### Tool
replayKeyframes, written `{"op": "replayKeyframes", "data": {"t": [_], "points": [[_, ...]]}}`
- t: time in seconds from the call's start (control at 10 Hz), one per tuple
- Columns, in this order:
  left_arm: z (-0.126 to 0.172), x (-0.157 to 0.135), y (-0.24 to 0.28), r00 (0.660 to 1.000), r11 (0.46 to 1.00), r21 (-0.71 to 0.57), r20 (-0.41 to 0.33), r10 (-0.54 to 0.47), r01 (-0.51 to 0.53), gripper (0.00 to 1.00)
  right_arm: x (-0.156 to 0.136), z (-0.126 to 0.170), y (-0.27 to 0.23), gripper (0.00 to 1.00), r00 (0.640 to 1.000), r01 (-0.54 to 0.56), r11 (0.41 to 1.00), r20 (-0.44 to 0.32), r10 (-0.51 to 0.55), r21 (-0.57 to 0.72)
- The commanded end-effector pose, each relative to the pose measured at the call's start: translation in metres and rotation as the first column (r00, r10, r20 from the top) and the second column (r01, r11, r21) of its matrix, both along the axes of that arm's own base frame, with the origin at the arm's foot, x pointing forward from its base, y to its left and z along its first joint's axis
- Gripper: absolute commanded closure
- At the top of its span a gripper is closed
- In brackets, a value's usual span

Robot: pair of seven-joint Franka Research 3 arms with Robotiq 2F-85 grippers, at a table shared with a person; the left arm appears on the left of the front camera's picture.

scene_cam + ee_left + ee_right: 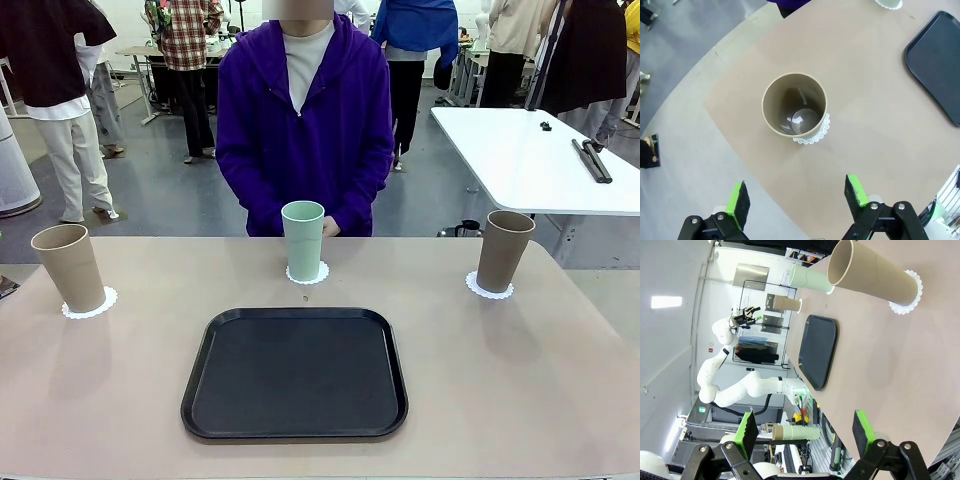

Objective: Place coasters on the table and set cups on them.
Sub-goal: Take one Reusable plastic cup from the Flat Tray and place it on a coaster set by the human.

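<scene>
Matte cups (303, 240), lacy paper coasters (89, 303), smooth matte table (520, 370).

- A purple zip hoodie (305, 130) is worn by the person over a white top.
- Black gripper (797, 204) links with silver screws and bright green pads (854, 194) are seen.
- White rounded arm (725, 375) segments are joined smoothly.

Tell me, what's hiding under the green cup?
A white lacy coaster sits under the green cup, on the table. Only its frilly edge peeks out; the cup covers its middle.
</scene>
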State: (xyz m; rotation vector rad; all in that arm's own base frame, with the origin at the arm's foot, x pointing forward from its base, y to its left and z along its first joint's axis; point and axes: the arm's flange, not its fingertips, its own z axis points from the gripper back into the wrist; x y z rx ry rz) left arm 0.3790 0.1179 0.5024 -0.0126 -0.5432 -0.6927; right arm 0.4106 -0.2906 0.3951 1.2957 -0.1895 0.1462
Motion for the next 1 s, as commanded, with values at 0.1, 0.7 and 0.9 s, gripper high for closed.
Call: {"op": "replayKeyframes", "data": {"t": [0.1, 0.7, 0.9], "points": [[0.001, 0.004, -0.001, 1.000, 1.000, 0.016, 0.002, 0.009, -0.009, 0.00, 0.002, 0.002, 0.000, 0.00, 1.000, 0.000, 1.000, -0.006, 0.000, -0.002], [-0.031, -0.044, -0.007, 0.992, 0.994, 0.042, -0.078, 0.100, -0.097, 0.00, 0.002, 0.002, 0.000, 0.00, 1.000, 0.000, 1.000, -0.006, 0.000, -0.002], [-0.033, -0.085, -0.019, 0.966, 0.996, 0.031, -0.243, 0.091, -0.086, 0.00, 0.002, 0.002, 0.000, 0.00, 1.000, 0.000, 1.000, -0.006, 0.000, -0.002]]}}
